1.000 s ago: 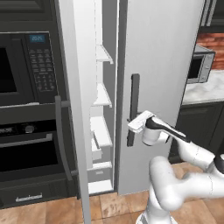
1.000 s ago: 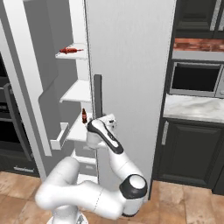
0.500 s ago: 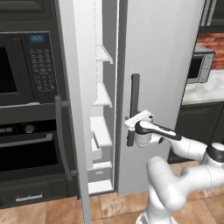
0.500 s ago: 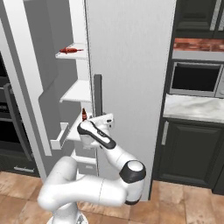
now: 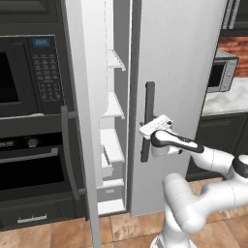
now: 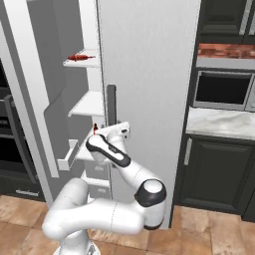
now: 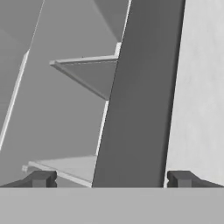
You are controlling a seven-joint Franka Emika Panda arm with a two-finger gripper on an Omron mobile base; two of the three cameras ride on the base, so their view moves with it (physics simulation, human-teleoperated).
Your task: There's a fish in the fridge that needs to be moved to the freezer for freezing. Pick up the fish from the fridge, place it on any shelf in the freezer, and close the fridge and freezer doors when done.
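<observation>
Fish (image 6: pixel 79 57), or what I take for it, is a small red shape lying on the top white shelf (image 6: pixel 83 56) of the freezer (image 5: pixel 112 121), whose narrow door (image 5: pixel 80 121) hangs open toward the black wall oven (image 5: pixel 29 126). Lower down in the right base view I make out a second small red object (image 6: pixel 94 128) on a shelf just behind the arm, too small for me to identify. Beside the freezer, the wide fridge door (image 5: pixel 179 92) is closed flat, its dark vertical bar handle (image 5: pixel 148 121) running down the near edge. My gripper (image 7: pixel 112 178) sits right at that handle, jaws spread wide, one fingertip (image 7: pixel 41 178) on the freezer side and the other on the door side, with the bar (image 7: pixel 138 92) standing between them and not clamped. In the left base view the white hand (image 5: pixel 157 128) is level with the lower half of the handle. To the right a microwave (image 6: pixel 224 89) stands above a marble counter (image 6: pixel 219 122).
</observation>
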